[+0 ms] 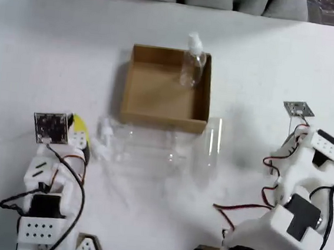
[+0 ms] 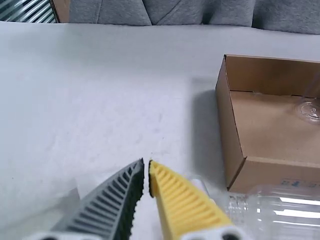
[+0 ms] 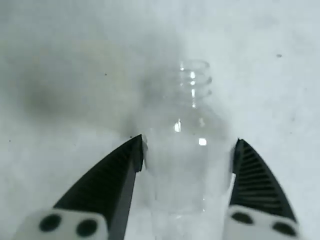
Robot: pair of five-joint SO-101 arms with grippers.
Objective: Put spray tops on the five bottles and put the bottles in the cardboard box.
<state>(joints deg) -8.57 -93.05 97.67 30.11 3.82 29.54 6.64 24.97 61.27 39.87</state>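
- Box (image 1: pixel 162 122): cardboard, open top, mid-table (image 1: pixel 56 49).
- Capped bottle (image 1: pixel 193 65): clear, spray top fitted, standing in the box's far corner on the right arm's side.
- Loose bottles (image 1: pixel 152 150): clear, lying on the table just in front of the box's near wall.
- Spray top (image 1: pixel 104 132): white, on the table at the left end of the loose bottles.
- Left gripper (image 2: pixel 146 172): grey and yellow fingers pressed together at the tips, holding nothing, low over the table near the box's near-left corner.
- Right gripper (image 3: pixel 188 142): black fingers set against both sides of an uncapped bottle (image 3: pixel 187 170), neck pointing away, white table behind.
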